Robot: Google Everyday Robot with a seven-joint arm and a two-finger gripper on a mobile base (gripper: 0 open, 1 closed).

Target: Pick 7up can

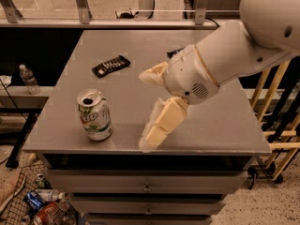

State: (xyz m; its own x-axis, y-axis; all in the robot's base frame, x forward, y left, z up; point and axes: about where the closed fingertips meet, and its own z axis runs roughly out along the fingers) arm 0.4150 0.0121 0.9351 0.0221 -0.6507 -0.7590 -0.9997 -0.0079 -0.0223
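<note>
In the camera view, the 7up can [95, 115] stands upright on the grey table [225, 125], near the front edge, toward the left corner. Its open top faces up, and I cannot read its label well. The gripper [142, 109] hangs at 3 o'clock from the can, apart from it, with its two pale fingers [161, 125] spread wide and nothing between them. Whether the lower finger touches the table I cannot tell. A flat dark wrapper [111, 65] lies at 12 o'clock from the can. The white arm [234, 60] is cut off at the upper right and hides part of a dark thing [174, 53] behind it.
</note>
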